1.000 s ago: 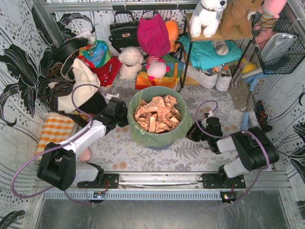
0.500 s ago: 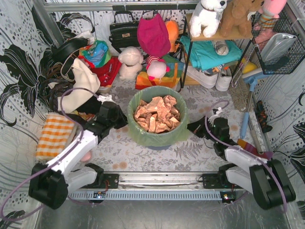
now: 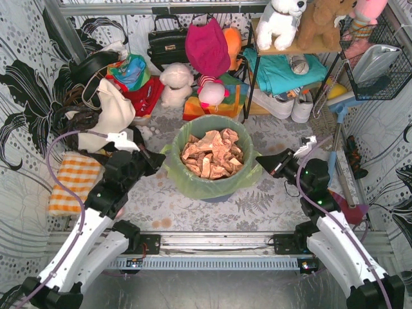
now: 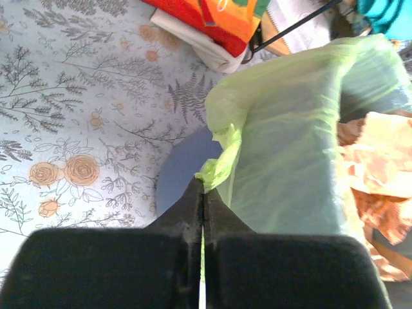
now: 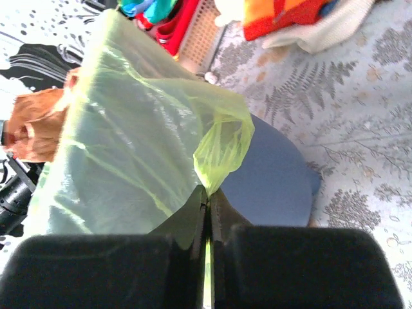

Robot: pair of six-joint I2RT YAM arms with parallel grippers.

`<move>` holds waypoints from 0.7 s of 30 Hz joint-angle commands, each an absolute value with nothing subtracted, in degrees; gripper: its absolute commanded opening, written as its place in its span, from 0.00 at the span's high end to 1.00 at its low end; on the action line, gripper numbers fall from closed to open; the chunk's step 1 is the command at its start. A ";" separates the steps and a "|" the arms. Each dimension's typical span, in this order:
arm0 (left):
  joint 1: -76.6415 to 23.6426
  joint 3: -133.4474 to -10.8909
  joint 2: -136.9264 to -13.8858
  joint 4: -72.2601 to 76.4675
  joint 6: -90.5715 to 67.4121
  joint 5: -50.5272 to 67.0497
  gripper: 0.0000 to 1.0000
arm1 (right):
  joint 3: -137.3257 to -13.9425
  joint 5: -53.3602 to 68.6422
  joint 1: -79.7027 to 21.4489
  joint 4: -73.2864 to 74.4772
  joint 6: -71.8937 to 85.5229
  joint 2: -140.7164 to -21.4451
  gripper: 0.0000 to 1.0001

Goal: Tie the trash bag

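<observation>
1. Top external: trash bag sits mid-table, lining a round blue-grey bin. Bag mouth is open, rim folded out over the bin edge.
2. Crumpled brown paper fills the bag approx. to rim level.
3. At the bag's left rim: left tool. At its right rim: right tool. Arms reach in from opp. sides w/ the bag between them.
4. Left wrist view: left tool is clenched on a bunched tab of green film at the bag's edge, jaws pressed together w/ only thin plastic between. Bin wall shows just beside the tab.
5. Right wrist view: right tool is likewise clenched on a pinched loop of bag film, stretched from rim to fingertips. Bin wall is next to it.
6. Bag rim is drawn out to a point on both sides.
7. Table has a floral cloth. Behind the bag: plush toys, black handbag, clothes. Orange checked cloth lies at left, near the left arm.
</observation>
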State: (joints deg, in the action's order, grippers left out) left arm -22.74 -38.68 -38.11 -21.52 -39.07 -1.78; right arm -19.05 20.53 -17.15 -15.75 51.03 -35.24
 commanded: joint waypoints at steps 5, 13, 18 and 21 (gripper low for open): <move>-22.49 -39.92 -28.87 -17.83 -35.05 3.04 1.00 | -28.04 25.29 -16.96 -13.75 47.56 -33.92 1.00; -22.42 -43.10 -27.02 -15.00 -34.25 9.03 1.00 | -34.20 26.98 -16.94 -15.05 47.66 -36.10 1.00; -22.47 -45.58 -28.37 -13.02 -34.95 11.79 1.00 | -37.51 29.40 -16.96 -16.48 47.94 -37.29 1.00; -22.50 -47.18 -30.03 -12.09 -35.54 13.50 1.00 | -39.41 33.38 -16.96 -18.93 48.47 -39.46 1.00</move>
State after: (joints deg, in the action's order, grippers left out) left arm -22.74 -43.75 -28.62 -17.56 -35.90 9.65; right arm -35.35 28.05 -17.15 -13.43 48.58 -38.00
